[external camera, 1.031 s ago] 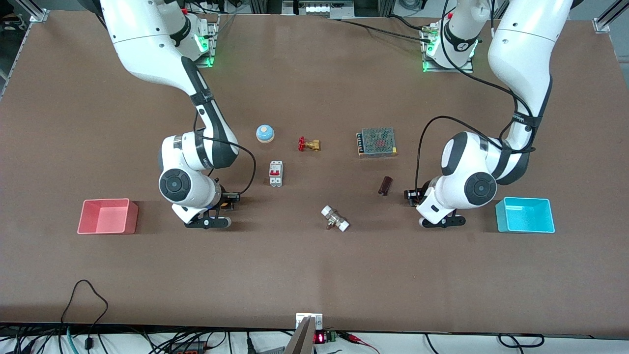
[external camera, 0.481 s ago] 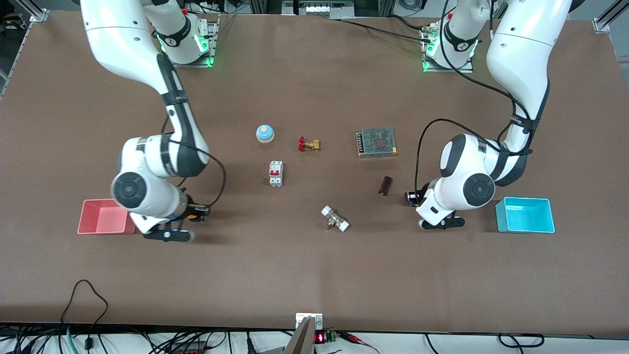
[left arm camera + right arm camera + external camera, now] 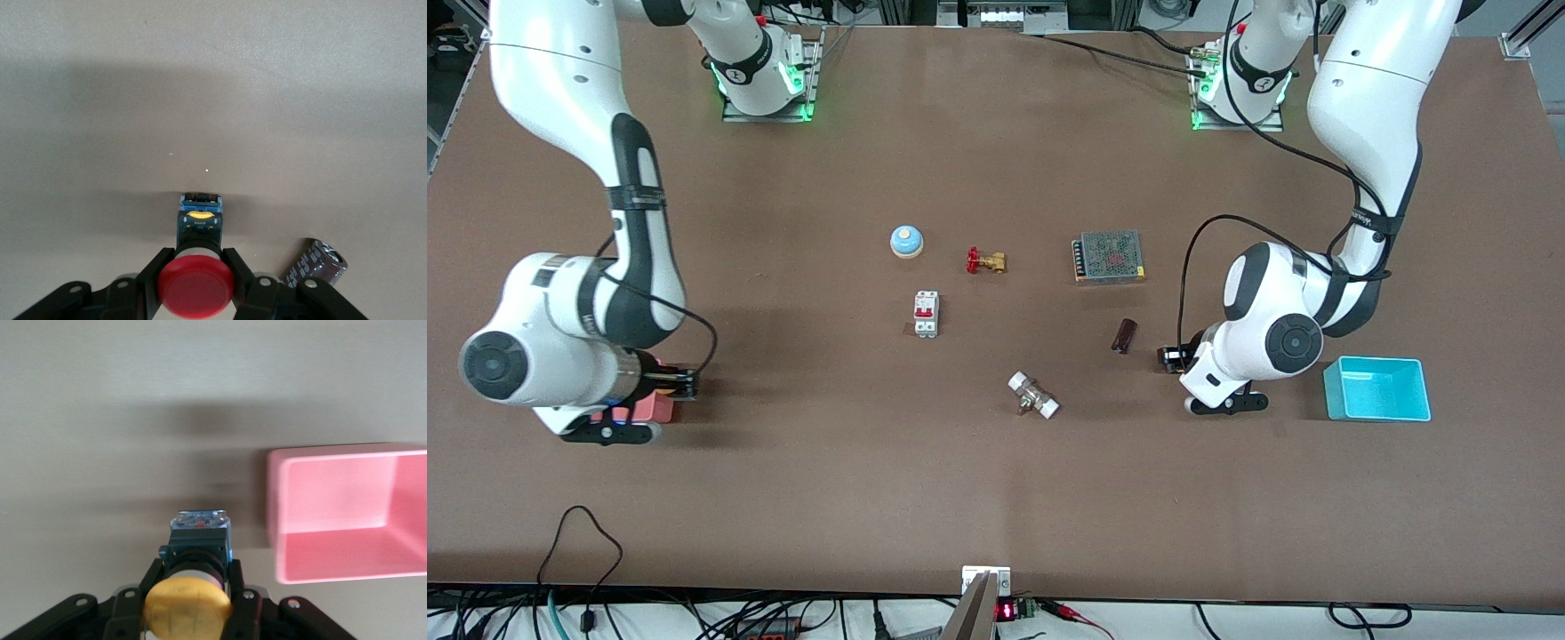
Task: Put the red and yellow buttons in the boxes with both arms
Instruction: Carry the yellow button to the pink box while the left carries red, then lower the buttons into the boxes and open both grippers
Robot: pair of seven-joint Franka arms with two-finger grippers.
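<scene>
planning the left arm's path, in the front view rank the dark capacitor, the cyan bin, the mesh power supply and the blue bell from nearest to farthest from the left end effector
From the left end effector, holding the red button:
1. Dark capacitor, close by, toward the table's middle.
2. Mesh power supply, farther from the front camera.
3. Cyan bin, at the left arm's end of the table; farther than the power supply.
4. Blue bell, toward the right arm's end.

Pink box mostly hidden by right arm

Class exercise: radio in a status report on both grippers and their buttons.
Right gripper shut on yellow button, beside pink box. Left gripper shut on red button, short of cyan box. Nothing blocking.
</scene>
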